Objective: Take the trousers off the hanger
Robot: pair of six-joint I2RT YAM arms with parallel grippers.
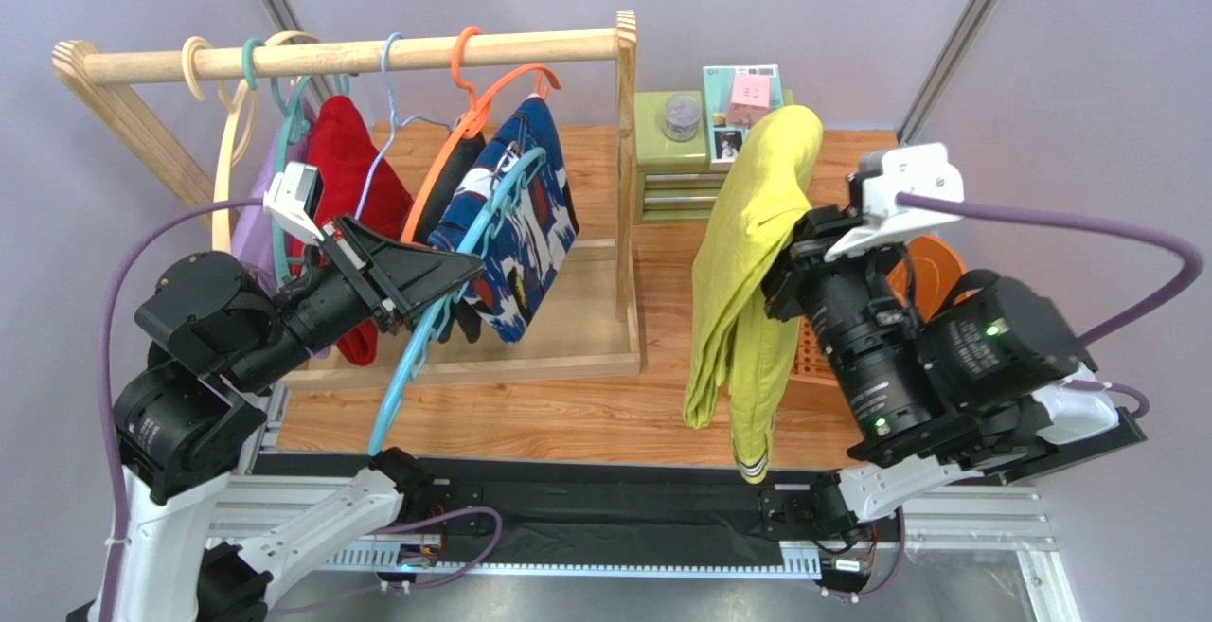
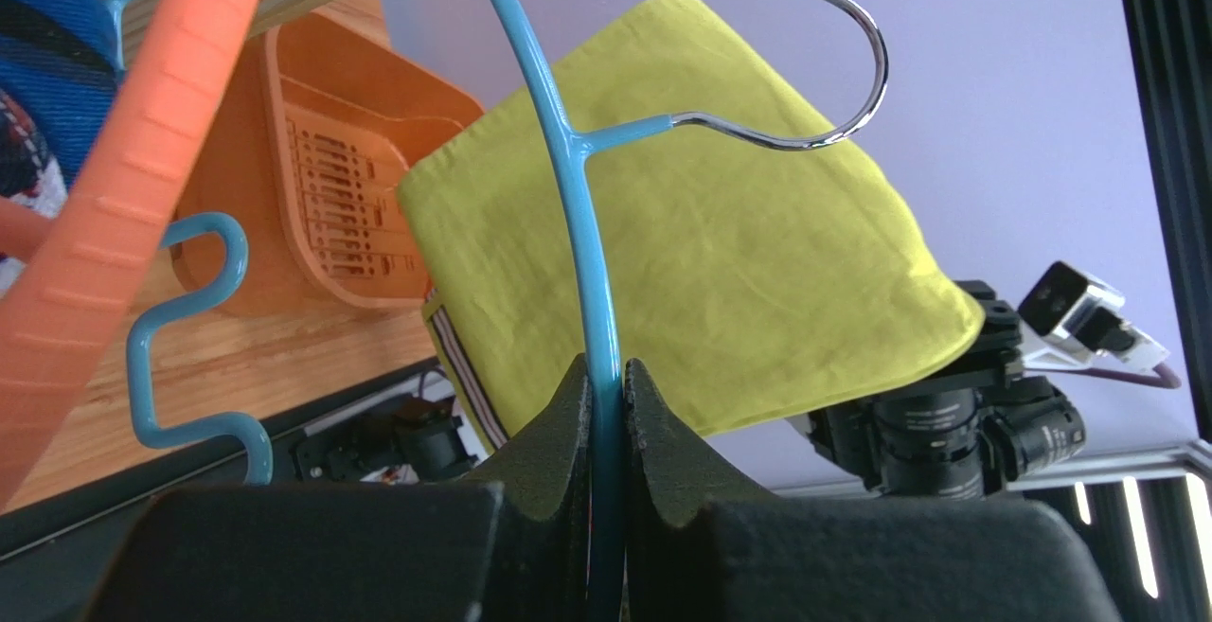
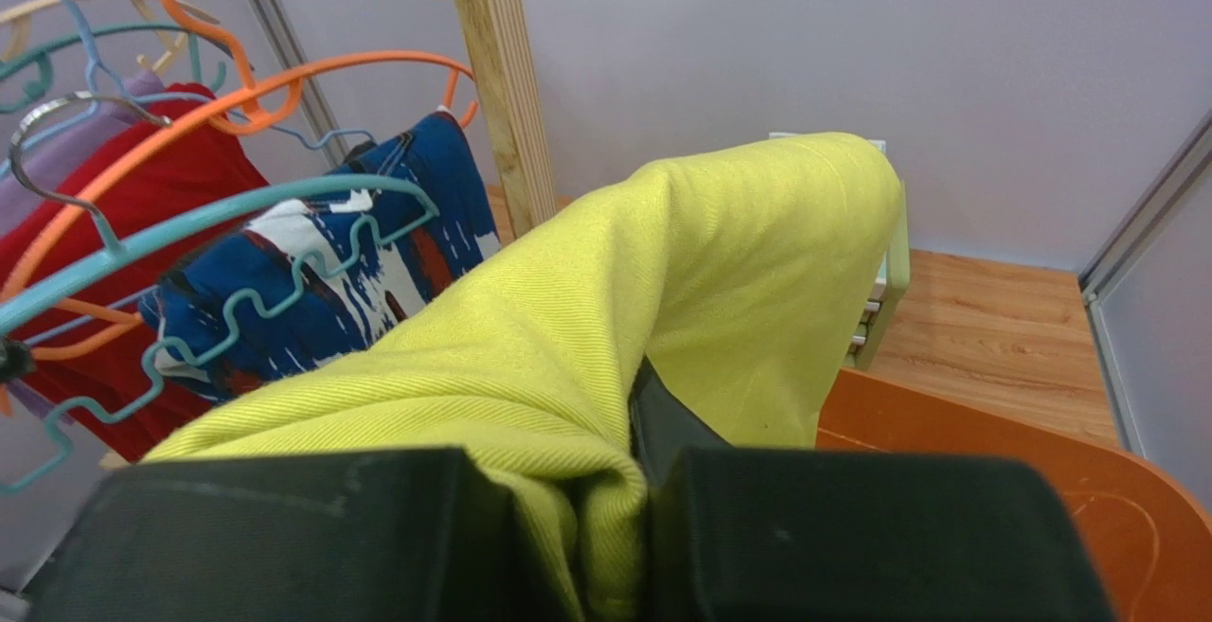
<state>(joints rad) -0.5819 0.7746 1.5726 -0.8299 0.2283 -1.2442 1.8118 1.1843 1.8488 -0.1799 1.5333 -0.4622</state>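
Observation:
My right gripper [image 1: 785, 264] is shut on the yellow-green trousers [image 1: 747, 267] and holds them in the air, off any hanger; their striped cuff [image 1: 750, 469] dangles near the table's front edge. In the right wrist view the cloth [image 3: 598, 324] bunches between my jaws [image 3: 640, 430]. My left gripper [image 1: 458, 276] is shut on a bare light-blue hanger [image 1: 410, 374] with a metal hook; its wire [image 2: 598, 253] runs between my fingers [image 2: 608, 388]. The navy printed trousers [image 1: 524, 217] hang on an orange hanger [image 1: 477, 90] on the rack.
A wooden rack [image 1: 356, 54] at the back left carries several hangers, a red garment [image 1: 349, 154] and a black garment [image 1: 453, 175]. A green drawer unit [image 1: 676, 154] stands behind the middle. An orange basket [image 1: 932, 260] sits by the right arm.

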